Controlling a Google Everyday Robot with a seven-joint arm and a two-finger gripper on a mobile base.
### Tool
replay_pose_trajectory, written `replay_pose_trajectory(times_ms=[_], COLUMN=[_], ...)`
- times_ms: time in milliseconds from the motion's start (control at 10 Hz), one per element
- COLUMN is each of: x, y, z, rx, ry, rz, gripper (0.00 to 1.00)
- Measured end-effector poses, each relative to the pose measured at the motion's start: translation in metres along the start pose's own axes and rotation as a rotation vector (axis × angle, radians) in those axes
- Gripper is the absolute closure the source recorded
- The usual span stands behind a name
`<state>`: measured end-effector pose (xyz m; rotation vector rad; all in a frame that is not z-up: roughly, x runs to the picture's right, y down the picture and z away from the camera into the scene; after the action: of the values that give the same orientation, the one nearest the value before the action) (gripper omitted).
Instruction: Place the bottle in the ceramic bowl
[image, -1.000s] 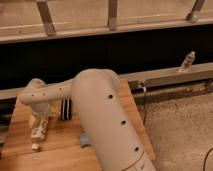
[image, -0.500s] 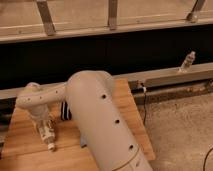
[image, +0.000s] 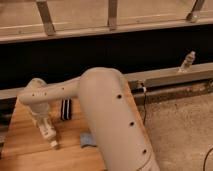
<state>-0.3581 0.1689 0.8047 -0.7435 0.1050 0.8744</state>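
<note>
- Your hand (image: 46, 128) is at 8 o'clock in the view, pointing down over the wooden surface (image: 20, 145).
- It is closed. Its cream body is tilted, with its fingertips toward 5 o'clock.
- The fingertips are low over the surface, but you cannot tell whether they touch the wood.
- The arm (image: 110, 115) fills the middle of the view. Its thick part rises from 6 o'clock, and a thinner link runs toward 9 o'clock to a rounded joint just above the hand.
- A black block (image: 66, 109) stands on the surface at 1 o'clock from the hand, near it but apart, just below the thin link.
- A blue item (image: 86, 140) lies on the surface at 3 o'clock from the hand, its right side hidden behind the arm.
- A clear bottle (image: 188, 61) stands upright on the ledge (image: 165, 77) at 2 o'clock in the view, well apart from the hand.
- The arm covers much of the surface's right part, so what lies behind it is hidden from you.
</note>
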Motion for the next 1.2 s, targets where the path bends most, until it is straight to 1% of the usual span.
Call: replay_pose_trajectory(times_ms=[100,200,300,400,500,600,700,900,1000,1200], x=[-0.007,-0.017,-0.024,-0.036,-0.047,-0.055,-0.065,-0.086,-0.092,-0.106], y=[0.004,0.003,0.000,-0.009,-0.024,-0.038,-0.058,-0.110,-0.126,-0.173], z=[-0.014,-0.034,-0.048,-0.065,-0.079,-0.088,-0.099,-0.120,-0.126,-0.143], rx=[-0.008,-0.018,-0.024,-0.032,-0.033,-0.036,-0.043,-0.064,-0.069,-0.084], ry=[-0.021,-0.049,-0.067,-0.089,-0.106,-0.116,-0.128,-0.149,-0.154,-0.172], rz=[-0.011,-0.021,-0.026,-0.034,-0.037,-0.034,-0.028,0.003,0.017,0.068], gripper=[1.00,1.00,1.00,1.00,1.00,1.00,1.00,1.00,1.00,1.00])
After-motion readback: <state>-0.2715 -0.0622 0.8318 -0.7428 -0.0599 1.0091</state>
